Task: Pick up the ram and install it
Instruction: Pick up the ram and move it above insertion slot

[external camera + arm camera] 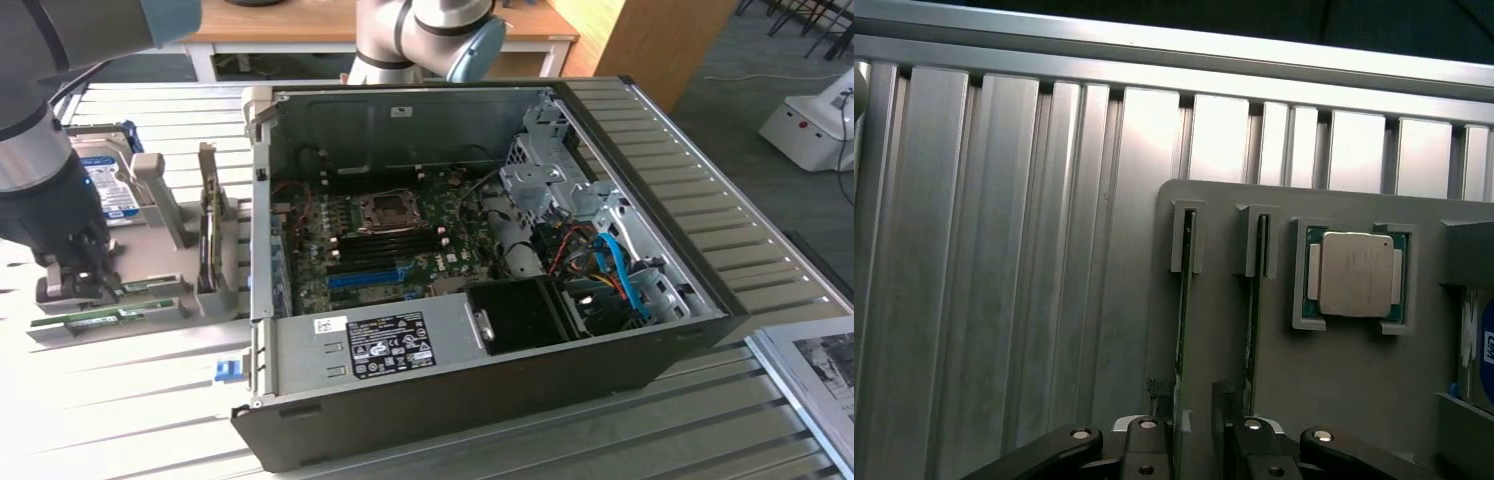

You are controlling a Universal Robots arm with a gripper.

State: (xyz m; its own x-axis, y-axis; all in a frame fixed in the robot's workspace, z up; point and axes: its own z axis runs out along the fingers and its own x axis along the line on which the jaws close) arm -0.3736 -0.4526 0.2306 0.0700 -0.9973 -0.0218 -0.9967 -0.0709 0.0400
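Where the arm reaches down beside the open computer case (pixel 467 270), the gripper (pixel 83 288) hangs over the ram (pixel 114 316) in the grey holder (pixel 214 290) on the desk (pixel 134 400). Seen from the wrist, the gripper (pixel 1197 440) gapes wide, holding nothing, jaws flanking the ram (pixel 1182 320) standing edgewise in the holder's edge slot.

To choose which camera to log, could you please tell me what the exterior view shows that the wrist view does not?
Exterior view: the open computer case with its motherboard. Wrist view: a processor chip seated in a square pocket. Both: the ribbed table, the grey holder, the ram sticks standing in its slots, the hard drive, and the open gripper over the holder.
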